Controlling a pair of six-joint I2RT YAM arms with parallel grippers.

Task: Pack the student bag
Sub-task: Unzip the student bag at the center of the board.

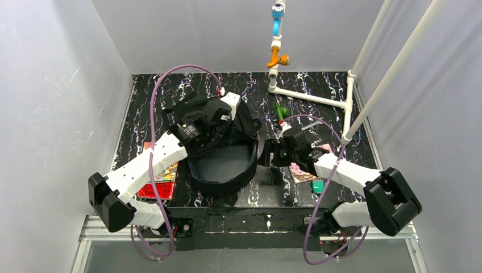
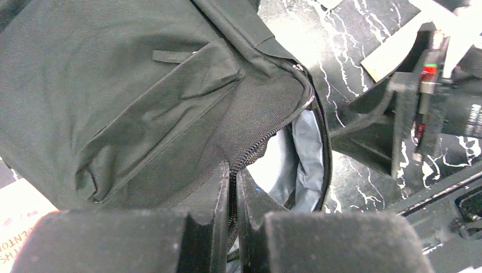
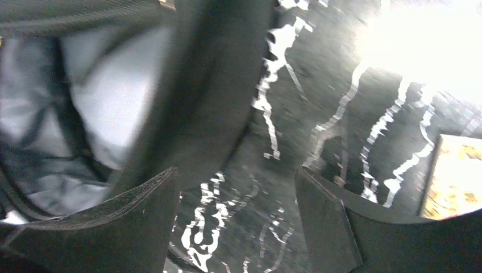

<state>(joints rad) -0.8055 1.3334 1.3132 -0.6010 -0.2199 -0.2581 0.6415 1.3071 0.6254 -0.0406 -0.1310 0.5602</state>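
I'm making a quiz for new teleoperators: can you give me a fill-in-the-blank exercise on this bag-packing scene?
1. The left gripper is shut on the bag's ____ edge.
2. The right gripper stands ____, holding nothing.
3. The bag's lining is ____.
4. In the top view, the book lies ____ of the bag.
Missing words: zipper; open; grey; left.

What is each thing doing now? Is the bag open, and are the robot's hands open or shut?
student bag, unzipped, mouth open, grey lining showing.
left gripper, shut on the student bag's zipper edge.
right gripper, open, holding nothing, beside the bag.
red book, closed, flat on the table.
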